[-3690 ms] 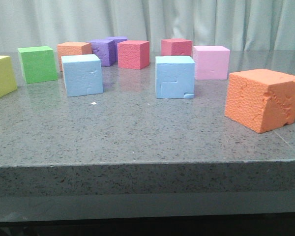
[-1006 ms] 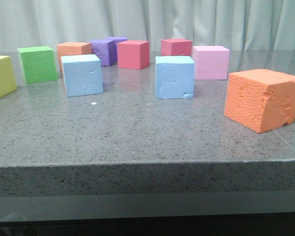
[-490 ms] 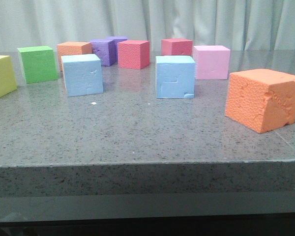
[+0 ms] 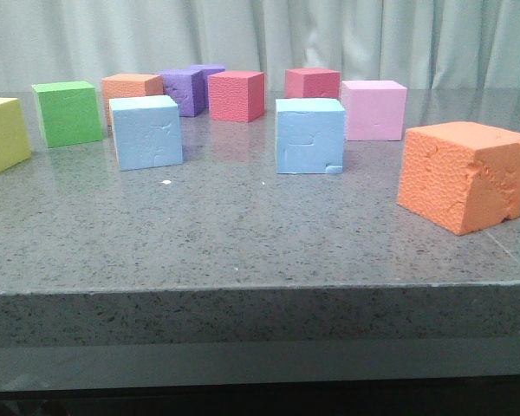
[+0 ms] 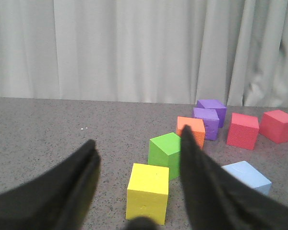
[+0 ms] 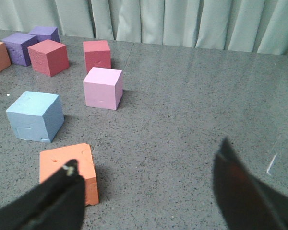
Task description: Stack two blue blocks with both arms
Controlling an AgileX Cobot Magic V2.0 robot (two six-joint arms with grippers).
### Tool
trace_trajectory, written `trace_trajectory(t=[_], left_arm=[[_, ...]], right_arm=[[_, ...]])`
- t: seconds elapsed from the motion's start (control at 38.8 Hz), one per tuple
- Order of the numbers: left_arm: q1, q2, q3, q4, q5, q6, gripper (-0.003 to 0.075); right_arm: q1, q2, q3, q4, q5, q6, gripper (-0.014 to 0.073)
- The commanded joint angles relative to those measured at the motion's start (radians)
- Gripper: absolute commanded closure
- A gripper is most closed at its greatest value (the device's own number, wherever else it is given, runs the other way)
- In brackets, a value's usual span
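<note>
While two blue blocks (image 4: 146, 132) (image 4: 309, 135) sit apart, left pincer (image 5: 139, 158) and right pincer (image 6: 149, 184) gape, empty.

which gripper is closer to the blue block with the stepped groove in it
Right, as far as these views show. The right gripper hangs open with the grooved blue block a short way ahead, beyond the orange cube. The left gripper faces the yellow cube; its view never shows that block.

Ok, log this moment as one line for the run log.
stage: before grasp | left hand: open, empty | right hand: open, empty | left blue block: on table | right blue block: on table, apart | stacked: no
</note>
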Motion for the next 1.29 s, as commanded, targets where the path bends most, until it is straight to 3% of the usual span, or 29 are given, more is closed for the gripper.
trace_trajectory(t=[0.0,0.05,0.23,0.49,0.8,1.16,1.26], left_arm=[[0.0,0.012,-0.036,-0.007,-0.093,-0.007,0.0077],[0.0,0.012,-0.036,-0.007,-0.093,-0.007,0.0055],[0.0,0.012,-0.036,-0.007,-0.096,-0.007,0.0087],[0.0,0.012,-0.036,-0.007,-0.096,-0.007,0.0141],[0.0,0.012,-0.036,-0.007,-0.096,-0.007,0.0155],[0.0,0.012,-0.036,-0.007,-0.096,-0.007,0.0154],[0.0,0.012,-0.036,-0.007,-0.096,-0.007,0.0154]], right_arm=[[0.01,0.015,-0.038,0.029,-0.104,-0.006,-0.0055],[0.015,0.017,-0.038,0.055,-0.119,-0.006,-0.0055],[0.038,0.089,-0.061,0.122,-0.084,-0.022,-0.0054],[0.08,0.376,-0.201,0.167,-0.04,-0.037,-0.0054],[0.32,0.686,-0.38,0.268,-0.114,-0.12,-0.0054],[0.498,0.98,-0.604,0.24,-0.188,-0.114,-0.0054],[0.516,1.05,-0.676,0.173,-0.16,-0.02,-0.0054]])
